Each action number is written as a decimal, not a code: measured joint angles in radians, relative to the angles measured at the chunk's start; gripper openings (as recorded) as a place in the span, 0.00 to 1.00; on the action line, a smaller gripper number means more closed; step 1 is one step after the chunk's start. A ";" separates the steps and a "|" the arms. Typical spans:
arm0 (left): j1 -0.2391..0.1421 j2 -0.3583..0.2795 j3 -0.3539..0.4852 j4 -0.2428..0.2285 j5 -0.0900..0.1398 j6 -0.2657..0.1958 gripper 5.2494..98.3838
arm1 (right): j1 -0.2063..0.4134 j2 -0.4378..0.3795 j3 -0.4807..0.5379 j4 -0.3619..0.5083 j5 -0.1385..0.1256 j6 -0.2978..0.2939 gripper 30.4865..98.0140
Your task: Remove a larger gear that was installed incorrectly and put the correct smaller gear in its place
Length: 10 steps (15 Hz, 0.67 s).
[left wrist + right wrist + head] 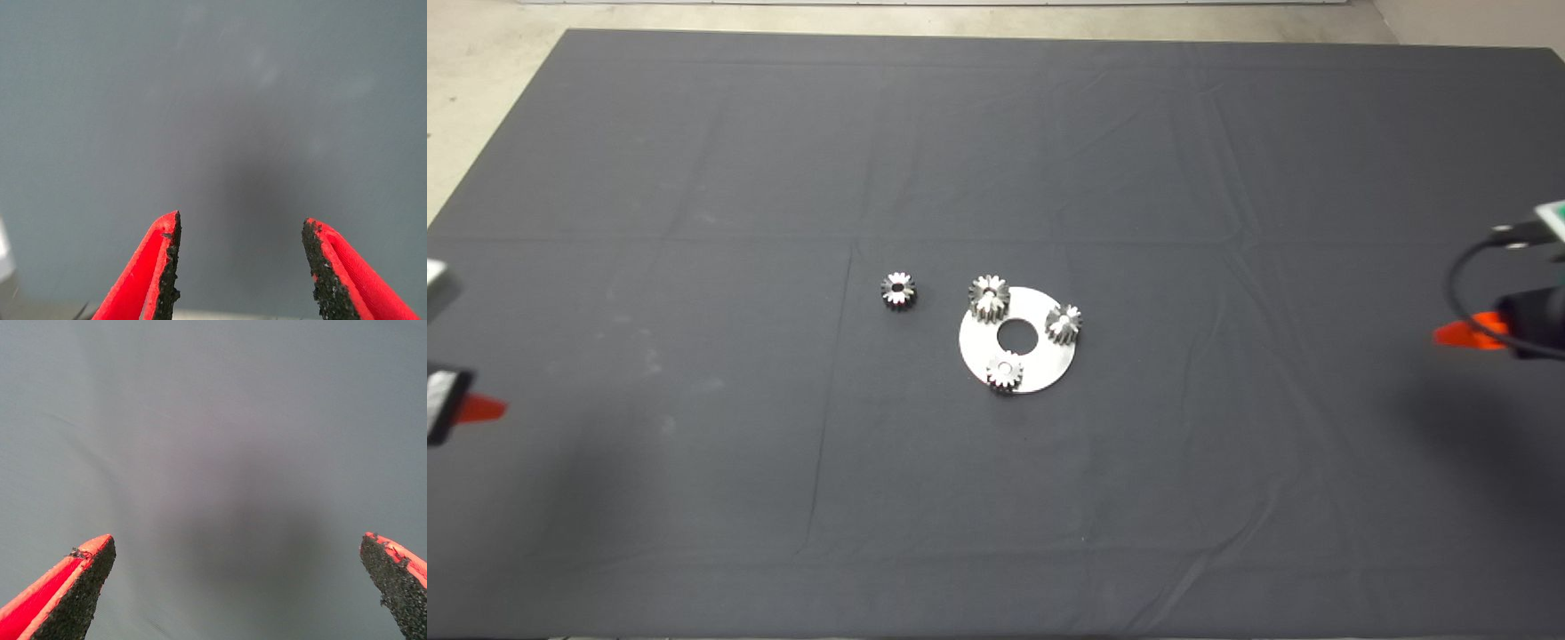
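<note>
A round silver plate [1040, 366] with a centre hole lies on the dark mat and carries three steel gears. The gear at its far left [989, 297] looks the widest, so I take it as the larger gear. Two small gears [1064, 324] [1004, 370] sit on the plate's right and near edges. A loose smaller gear [898, 291] lies on the mat left of the plate. My left gripper [482, 409] [240, 230] is at the left edge, open and empty. My right gripper [1458, 334] [237, 550] is at the right edge, open and empty. Both are far from the gears.
The dark mat [694, 498] covers the table and has shallow wrinkles, mostly right of the plate. Pale floor [480, 80] shows beyond the far left corner. Both wrist views show only bare mat between the fingers.
</note>
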 measured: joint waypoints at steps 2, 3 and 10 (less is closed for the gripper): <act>0.030 0.109 -0.064 0.045 -0.023 -0.067 0.42 | -0.065 0.121 -0.010 -0.095 0.000 0.084 0.98; 0.043 0.149 -0.098 0.063 -0.039 -0.091 0.42 | -0.083 0.171 -0.017 -0.122 0.003 0.106 0.98; 0.058 0.448 -0.215 0.082 -0.016 -0.115 0.42 | -0.086 0.223 -0.098 -0.097 0.002 0.125 0.98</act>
